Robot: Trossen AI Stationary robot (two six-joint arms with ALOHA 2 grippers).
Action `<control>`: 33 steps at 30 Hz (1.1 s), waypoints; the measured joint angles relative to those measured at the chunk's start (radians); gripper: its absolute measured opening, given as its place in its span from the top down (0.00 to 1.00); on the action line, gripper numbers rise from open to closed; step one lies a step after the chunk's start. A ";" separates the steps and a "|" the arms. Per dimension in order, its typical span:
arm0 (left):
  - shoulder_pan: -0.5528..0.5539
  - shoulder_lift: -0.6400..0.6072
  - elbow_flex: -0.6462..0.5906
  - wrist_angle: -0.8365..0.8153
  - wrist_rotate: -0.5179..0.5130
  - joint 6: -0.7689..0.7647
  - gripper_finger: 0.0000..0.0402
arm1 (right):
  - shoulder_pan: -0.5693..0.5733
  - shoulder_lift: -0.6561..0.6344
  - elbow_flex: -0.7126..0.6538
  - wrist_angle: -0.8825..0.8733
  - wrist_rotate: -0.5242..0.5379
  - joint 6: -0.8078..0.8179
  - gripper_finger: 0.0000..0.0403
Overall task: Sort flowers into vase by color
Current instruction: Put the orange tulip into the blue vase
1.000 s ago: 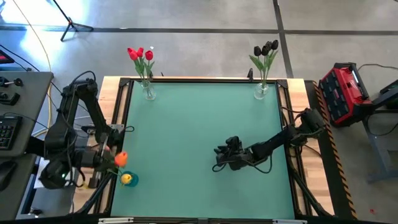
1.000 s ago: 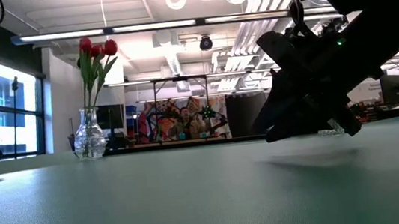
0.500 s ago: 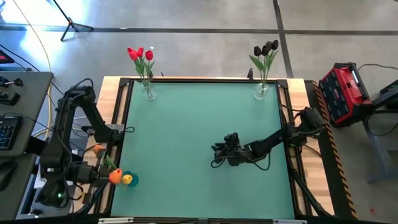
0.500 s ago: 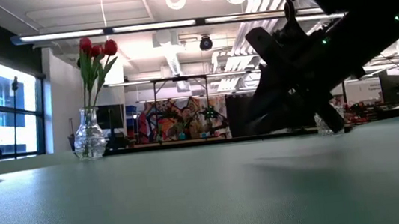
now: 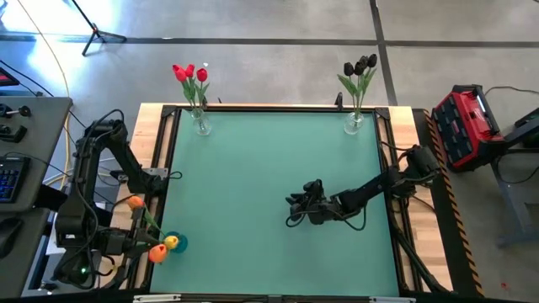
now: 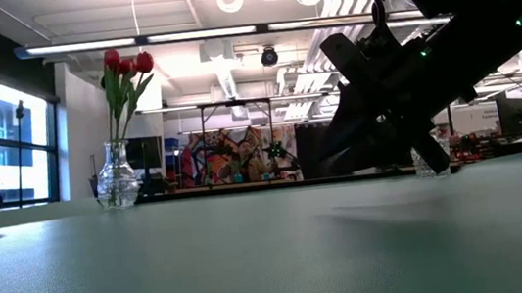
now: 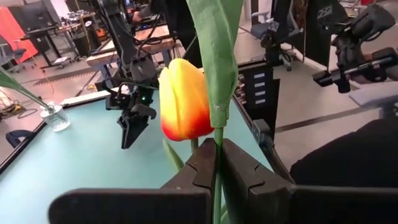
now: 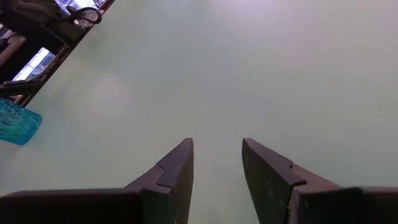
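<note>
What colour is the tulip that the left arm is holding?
Orange; the high view shows it best.

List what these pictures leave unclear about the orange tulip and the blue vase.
- Orange tulip: lower stem hidden by the shut left tool, left wrist view.
- Blue vase: whether the stem is inside, too small, high view.
- Blue vase: cut off by the edge, right wrist view.

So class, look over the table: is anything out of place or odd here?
Nothing is spilled or broken. The red tulips and dark tulips stand upright in their vases. The one oddity: the left gripper, shut on an orange tulip, holds it at the table's left edge over the blue vase.
</note>
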State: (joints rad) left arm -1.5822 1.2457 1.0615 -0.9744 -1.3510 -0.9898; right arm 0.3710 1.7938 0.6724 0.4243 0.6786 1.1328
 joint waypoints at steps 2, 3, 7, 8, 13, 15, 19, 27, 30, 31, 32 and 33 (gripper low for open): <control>0.000 0.000 0.000 0.000 0.003 -0.001 0.99 | 0.000 0.000 0.000 0.000 0.000 0.000 0.69; 0.000 0.000 0.000 0.000 0.004 -0.001 0.99 | 0.000 0.000 0.000 0.000 0.000 0.000 0.69; 0.000 0.000 0.000 -0.001 0.004 -0.020 0.99 | 0.000 0.000 0.000 0.002 -0.001 0.000 0.69; 0.000 0.000 0.000 -0.002 0.003 -0.023 0.99 | 0.000 0.000 0.000 0.005 -0.002 0.000 0.69; 0.014 0.000 0.000 -0.010 0.004 -0.030 0.93 | 0.001 0.000 0.000 0.011 -0.005 0.000 0.69; 0.020 0.000 0.000 -0.018 0.011 -0.030 0.88 | 0.001 0.000 0.000 0.012 -0.011 0.000 0.69; 0.032 0.000 0.000 -0.024 0.031 -0.030 0.77 | 0.001 0.000 0.000 0.014 -0.027 0.000 0.69; 0.032 -0.016 0.000 -0.063 -0.018 -0.029 0.65 | 0.001 0.000 0.000 0.018 -0.028 -0.008 0.69; 0.045 -0.045 0.000 -0.081 -0.071 -0.014 0.67 | 0.001 0.000 0.001 0.035 -0.013 -0.011 0.69; 0.054 -0.059 0.000 -0.081 -0.071 0.009 0.68 | 0.001 0.000 0.001 0.041 -0.003 -0.012 0.69; 0.064 -0.075 0.000 -0.080 -0.071 0.033 0.69 | 0.001 0.000 0.001 0.049 -0.001 -0.015 0.69; 0.076 -0.092 0.000 -0.080 -0.072 0.056 0.69 | 0.001 0.000 0.004 0.051 -0.001 -0.022 0.69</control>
State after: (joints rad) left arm -1.5065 1.1542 1.0615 -1.0542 -1.4235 -0.9341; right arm 0.3717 1.7939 0.6765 0.4755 0.6777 1.1112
